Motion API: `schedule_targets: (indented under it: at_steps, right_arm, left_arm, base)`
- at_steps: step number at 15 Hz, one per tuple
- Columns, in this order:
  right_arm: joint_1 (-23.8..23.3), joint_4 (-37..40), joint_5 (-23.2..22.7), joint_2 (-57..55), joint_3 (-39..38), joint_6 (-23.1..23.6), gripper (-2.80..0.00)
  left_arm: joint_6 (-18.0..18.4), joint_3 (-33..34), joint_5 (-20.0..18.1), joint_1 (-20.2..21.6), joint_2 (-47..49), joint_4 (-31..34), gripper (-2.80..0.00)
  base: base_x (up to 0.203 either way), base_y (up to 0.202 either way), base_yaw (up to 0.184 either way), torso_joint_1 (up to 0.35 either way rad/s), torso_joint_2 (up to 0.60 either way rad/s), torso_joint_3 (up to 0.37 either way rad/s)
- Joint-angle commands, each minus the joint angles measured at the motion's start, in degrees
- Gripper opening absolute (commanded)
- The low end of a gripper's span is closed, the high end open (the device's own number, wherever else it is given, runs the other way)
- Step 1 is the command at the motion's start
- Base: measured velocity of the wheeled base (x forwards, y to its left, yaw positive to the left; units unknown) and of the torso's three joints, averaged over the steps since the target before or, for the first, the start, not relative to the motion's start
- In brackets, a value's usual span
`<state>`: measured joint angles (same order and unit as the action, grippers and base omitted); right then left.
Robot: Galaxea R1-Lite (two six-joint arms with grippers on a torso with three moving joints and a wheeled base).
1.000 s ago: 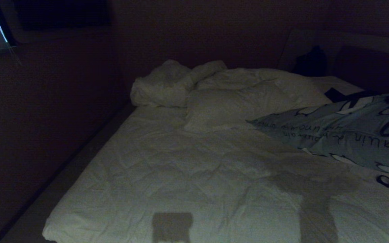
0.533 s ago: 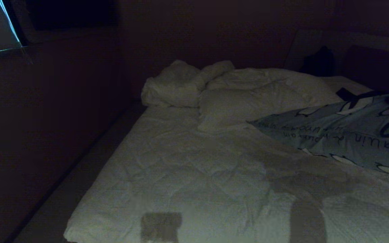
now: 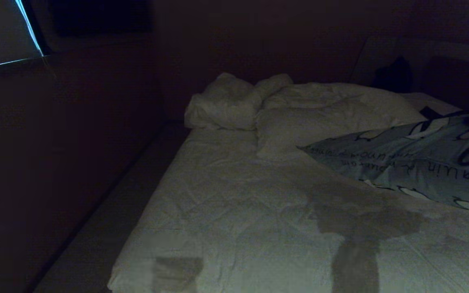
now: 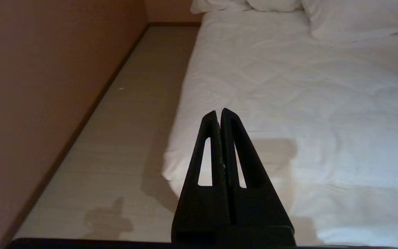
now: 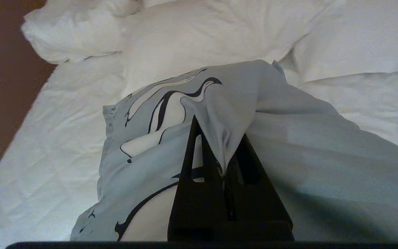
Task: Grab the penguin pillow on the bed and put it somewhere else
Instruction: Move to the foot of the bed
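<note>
While right end effector [image 5: 224,162] pinches penguin pillow [image 5: 199,145], its script cut off, left end effector [image 4: 219,114] clenched.

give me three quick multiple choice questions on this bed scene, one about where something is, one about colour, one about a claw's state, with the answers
1. Where does the left claw hang?
A. over the bed's corner by the floor strip
B. over the white pillows
C. inside a drawer

2. What colour is the penguin pillow?
A. red
B. light blue-grey with black-and-white print
C. plain white

3. What is the right claw doing?
A. open above the bed
B. shut on nothing
C. shut on a fold of the penguin pillow

Answers:
1 A: the left wrist view shows its tips above the mattress corner beside the floor.
2 B: both head and right wrist views show that fabric.
3 C: the cloth is pinched between its closed fingers.
</note>
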<state>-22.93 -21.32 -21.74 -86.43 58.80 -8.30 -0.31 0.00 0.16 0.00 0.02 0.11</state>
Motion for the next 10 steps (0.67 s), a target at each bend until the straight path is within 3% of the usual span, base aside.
schedule_targets:
  at_steps: [1,7,10]
  right_arm:
    - [0.0,-0.1,-0.1,-0.1,0.0,-0.1,-2.80]
    - [0.0,-0.1,-0.1,-0.1,0.0,-0.1,-2.80]
    - [0.0,-0.1,-0.1,-0.1,0.0,-0.1,-2.80]
  left_arm:
    - [0.0,0.1,0.0,0.0,0.0,0.1,-2.80]
    - [0.0,0.1,0.0,0.0,0.0,0.1,-2.80]
    - [0.0,0.1,0.0,0.0,0.0,0.1,-2.80]
  base:
    - [0.000,0.195,-0.002,0.002,0.01,-0.002]
    - [0.000,0.193,0.000,0.005,0.00,0.003]
    - [0.000,0.067,0.002,0.002,0.00,0.002]
